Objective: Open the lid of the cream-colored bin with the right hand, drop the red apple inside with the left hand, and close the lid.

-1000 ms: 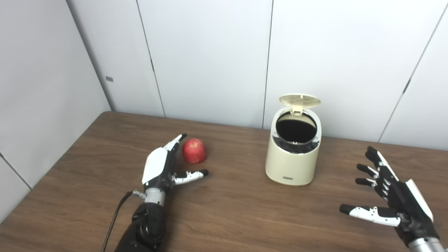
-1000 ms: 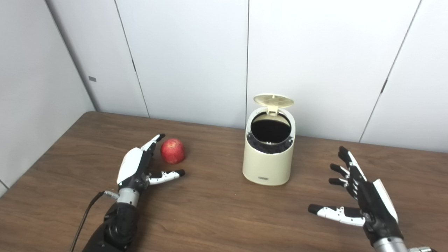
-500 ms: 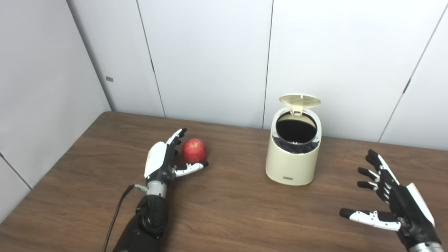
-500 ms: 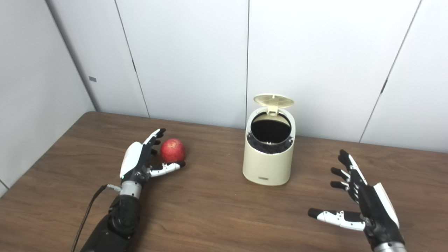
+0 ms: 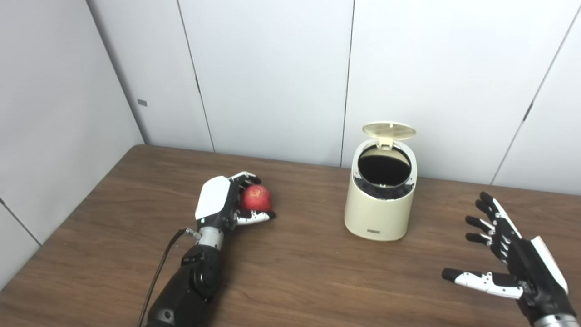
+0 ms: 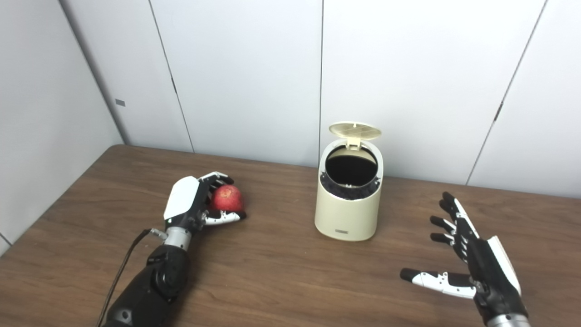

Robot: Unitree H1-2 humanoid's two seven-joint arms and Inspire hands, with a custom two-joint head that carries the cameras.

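Observation:
The red apple sits on the brown table, left of centre. My left hand is shut on the apple, fingers curled over its top and thumb under its near side. The cream-colored bin stands upright right of centre with its lid flipped up at the back and its dark mouth showing. My right hand is open and empty, fingers spread, well to the right of the bin and nearer to me. In the right eye view the apple and bin show the same.
The wooden table runs to grey wall panels behind the bin and along the left. A black cable trails from my left wrist toward the near edge.
My left hand moved forward to the apple and closed its fingers and thumb around it. My right hand stayed open, drifting slightly. The bin and lid have not moved.

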